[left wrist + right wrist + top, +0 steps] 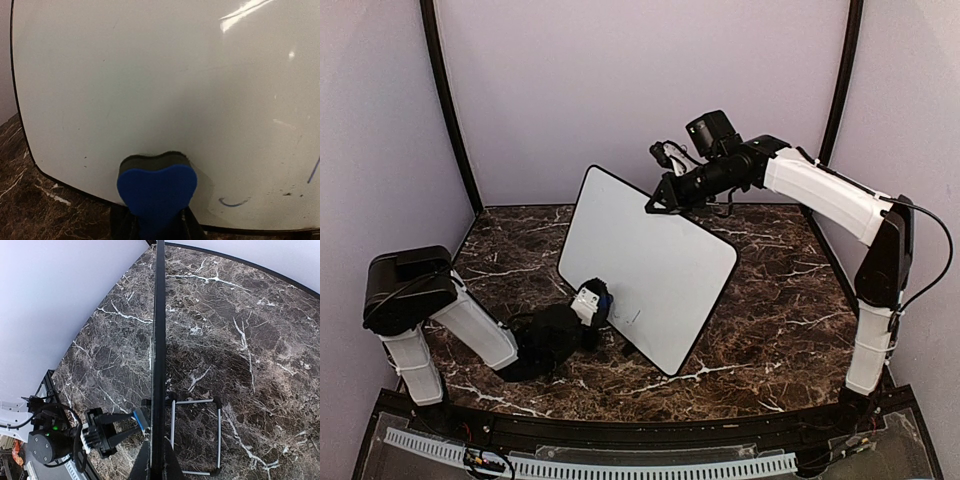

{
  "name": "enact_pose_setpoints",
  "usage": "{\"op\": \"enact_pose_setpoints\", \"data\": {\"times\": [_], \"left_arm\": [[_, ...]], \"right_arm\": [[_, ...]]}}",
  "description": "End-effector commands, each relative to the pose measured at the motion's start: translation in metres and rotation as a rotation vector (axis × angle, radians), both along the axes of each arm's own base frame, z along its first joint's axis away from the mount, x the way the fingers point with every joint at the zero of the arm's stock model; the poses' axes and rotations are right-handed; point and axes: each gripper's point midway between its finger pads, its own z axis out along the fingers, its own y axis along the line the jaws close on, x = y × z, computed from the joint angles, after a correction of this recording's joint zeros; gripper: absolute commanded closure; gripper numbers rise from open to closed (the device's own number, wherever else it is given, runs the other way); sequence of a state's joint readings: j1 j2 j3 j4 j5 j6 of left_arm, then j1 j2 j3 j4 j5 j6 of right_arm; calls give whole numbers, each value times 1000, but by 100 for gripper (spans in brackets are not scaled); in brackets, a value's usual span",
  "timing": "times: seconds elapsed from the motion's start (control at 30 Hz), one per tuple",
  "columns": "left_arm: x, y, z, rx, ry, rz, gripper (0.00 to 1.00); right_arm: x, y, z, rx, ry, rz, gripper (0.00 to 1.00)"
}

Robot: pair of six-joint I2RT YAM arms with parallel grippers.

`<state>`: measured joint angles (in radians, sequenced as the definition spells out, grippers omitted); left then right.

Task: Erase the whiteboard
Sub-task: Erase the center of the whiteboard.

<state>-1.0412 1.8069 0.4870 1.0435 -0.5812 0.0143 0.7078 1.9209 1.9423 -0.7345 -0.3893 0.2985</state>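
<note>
The whiteboard (650, 265) stands tilted on the marble table, its white face turned toward the left arm. My right gripper (655, 203) is shut on its top edge; the right wrist view looks straight down that black edge (159, 340), with the gripper (157, 465) on both sides of it. My left gripper (595, 303) is shut on a blue eraser (156, 192), whose dark felt side is pressed against the board's lower part (150, 75). Faint blue pen marks (233, 202) remain just right of the eraser, and another stroke (314, 170) lies at the far right.
A wire stand (195, 435) props the board up from behind on the dark marble table (770, 320). Plain walls close in the back and sides. A perforated white strip (600, 465) runs along the near edge.
</note>
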Motion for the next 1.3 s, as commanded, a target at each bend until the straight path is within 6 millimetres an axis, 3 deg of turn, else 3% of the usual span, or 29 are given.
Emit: {"op": "enact_pose_setpoints", "data": {"times": [0.0, 0.23, 0.43, 0.6, 0.77, 0.87, 1.17, 1.27], "left_arm": [[19, 40, -5, 36, 14, 119, 100], [17, 14, -2, -3, 36, 20, 100], [-3, -26, 15, -91, 8, -121, 100], [-19, -56, 17, -125, 3, -206, 100], [-29, -77, 23, -149, -6, -252, 100], [-20, -64, 22, -130, -28, -165, 100], [24, 32, 0, -67, -10, 175, 100], [29, 39, 0, -59, -12, 186, 100]], "right_arm": [[-39, 17, -33, -47, 109, 122, 100], [-39, 16, -32, -47, 107, 120, 100], [-39, 16, -34, -47, 112, 119, 100], [-39, 17, -33, -45, 113, 117, 100], [-39, 17, -32, -47, 112, 115, 100], [-39, 16, -32, -47, 112, 114, 100], [-39, 17, -30, -43, 108, 117, 100], [-40, 17, -29, -42, 108, 120, 100]]}}
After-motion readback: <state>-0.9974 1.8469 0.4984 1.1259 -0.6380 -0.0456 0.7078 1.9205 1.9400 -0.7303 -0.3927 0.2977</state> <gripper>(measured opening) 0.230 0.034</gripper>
